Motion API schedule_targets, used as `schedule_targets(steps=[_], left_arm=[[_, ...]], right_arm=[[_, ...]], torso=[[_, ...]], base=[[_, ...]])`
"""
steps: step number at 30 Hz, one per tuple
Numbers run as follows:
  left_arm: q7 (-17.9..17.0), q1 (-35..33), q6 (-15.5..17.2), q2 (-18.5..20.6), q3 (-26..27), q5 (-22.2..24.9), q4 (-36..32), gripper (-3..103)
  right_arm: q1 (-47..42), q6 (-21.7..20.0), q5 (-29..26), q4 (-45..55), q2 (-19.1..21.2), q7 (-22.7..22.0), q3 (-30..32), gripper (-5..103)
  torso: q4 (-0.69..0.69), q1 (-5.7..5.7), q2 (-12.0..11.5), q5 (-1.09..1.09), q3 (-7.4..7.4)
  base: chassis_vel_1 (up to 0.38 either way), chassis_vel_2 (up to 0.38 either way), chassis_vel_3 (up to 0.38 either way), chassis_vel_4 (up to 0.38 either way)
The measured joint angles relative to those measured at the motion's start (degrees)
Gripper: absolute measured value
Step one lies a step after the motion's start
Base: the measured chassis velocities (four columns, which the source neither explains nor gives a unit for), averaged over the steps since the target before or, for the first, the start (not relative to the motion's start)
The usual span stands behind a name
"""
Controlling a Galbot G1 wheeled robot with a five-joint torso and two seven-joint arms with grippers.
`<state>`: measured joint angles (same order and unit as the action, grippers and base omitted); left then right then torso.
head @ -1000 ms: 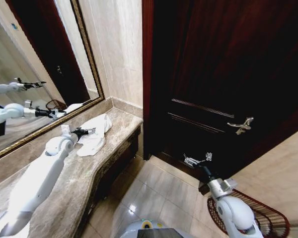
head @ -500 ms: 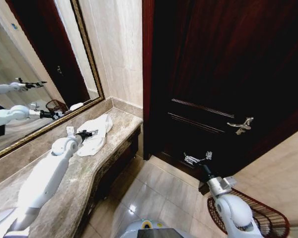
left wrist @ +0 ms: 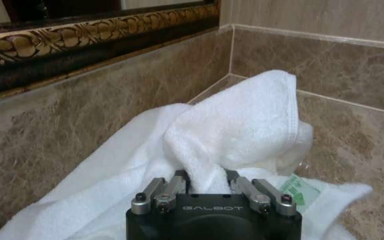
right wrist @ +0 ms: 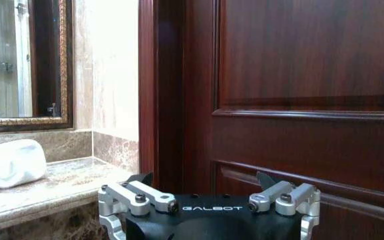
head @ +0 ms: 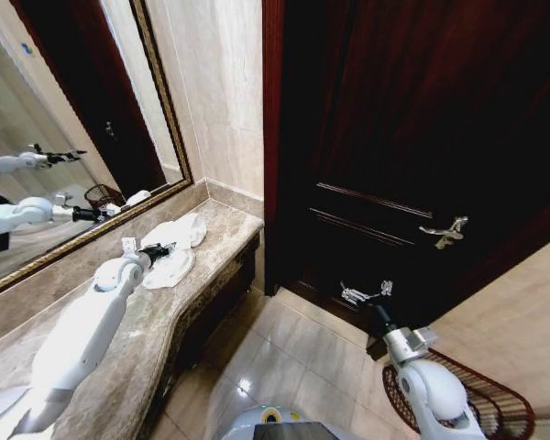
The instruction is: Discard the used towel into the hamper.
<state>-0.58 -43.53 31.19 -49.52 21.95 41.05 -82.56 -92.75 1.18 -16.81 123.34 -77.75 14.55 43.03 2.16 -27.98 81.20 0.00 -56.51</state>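
Note:
The white towel (head: pixel 176 246) lies bunched on the brown marble counter (head: pixel 147 339) below the mirror. My left gripper (head: pixel 158 249) rests on it; in the left wrist view the left gripper (left wrist: pixel 205 176) is shut on a raised fold of the towel (left wrist: pixel 245 115). The hamper (head: pixel 497 401), a reddish-brown wire basket, stands on the floor at the lower right, behind my right arm. My right gripper (head: pixel 367 293) hangs open and empty in front of the dark door, well apart from both; the right wrist view shows the right gripper (right wrist: pixel 202 181) and, farther off, the towel (right wrist: pixel 8 162).
A dark wooden door (head: pixel 412 137) with a silver lever handle (head: pixel 445 231) fills the wall ahead. A gold-framed mirror (head: pixel 64 110) backs the counter. A small green tag (left wrist: pixel 297 187) lies on the towel's edge. Tiled floor (head: pixel 284 357) lies between counter and hamper.
The left gripper has closed on the towel, which has bunched up and drawn in from its spread-out shape. The right arm has stayed still.

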Motion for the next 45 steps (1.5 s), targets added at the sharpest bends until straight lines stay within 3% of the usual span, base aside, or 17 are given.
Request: schedule_targets(steps=[3,10,19,26,32,34,36,38,45], left_arm=[[0.0,0.0,-0.1,0.0,-0.1,0.0,0.0,28],[-1.3,0.0,-2.9,-0.3,-0.2,-0.2,-0.1,6],[-2.1,-1.4,-6.2,0.4,1.8,-1.1,-4.5,5],[-2.8,-4.3,-6.9,2.8,6.0,-0.4,-13.9,5],[-4.2,-7.9,-10.2,4.4,9.8,0.2,-23.0,5],[-5.9,-9.5,-10.9,4.8,11.6,1.2,-28.7,5],[-6.7,-9.8,-10.9,4.9,12.1,1.7,-30.3,5],[-10.0,-10.5,-10.3,5.0,13.4,3.6,-35.8,5],[-16.3,-13.6,-8.8,4.3,15.2,6.5,-47.0,5]], right_arm=[[0.0,0.1,0.0,0.0,0.0,0.0,0.0,100],[0.0,0.1,-0.1,0.1,0.0,0.0,0.1,100],[0.0,0.1,0.0,0.4,-0.3,0.0,0.0,100],[-0.2,0.2,0.2,0.8,-0.9,0.0,-0.5,100],[-0.6,0.2,0.2,1.2,-1.2,-0.5,-0.3,100],[-1.2,0.5,0.2,1.2,-1.2,-0.7,-0.1,100],[-1.4,0.6,0.1,1.3,-1.2,-0.8,0.0,100],[-1.9,0.9,0.1,1.6,-1.4,-1.0,0.1,100],[-2.4,1.0,0.0,3.2,-2.2,-1.5,0.0,100]], torso=[[0.00,0.00,0.0,0.00,0.00],[0.00,0.00,0.0,0.00,0.00],[0.00,0.00,0.0,-0.01,0.00],[0.00,0.00,0.0,0.00,0.00],[0.01,0.00,0.0,0.00,0.00],[0.00,0.00,0.0,0.00,0.00],[0.00,0.00,0.0,0.01,0.00],[0.00,0.00,0.0,0.01,0.00],[-0.01,0.00,0.0,0.01,0.00]], base=[[0.000,0.000,0.000,0.000],[0.000,0.000,0.000,0.000],[0.000,0.000,0.000,0.000],[0.000,0.000,0.000,0.000],[0.000,0.000,0.000,0.000],[0.000,0.000,0.000,0.000],[0.000,0.000,0.000,0.000],[0.000,0.000,0.000,0.000],[0.000,0.000,0.000,0.000]])
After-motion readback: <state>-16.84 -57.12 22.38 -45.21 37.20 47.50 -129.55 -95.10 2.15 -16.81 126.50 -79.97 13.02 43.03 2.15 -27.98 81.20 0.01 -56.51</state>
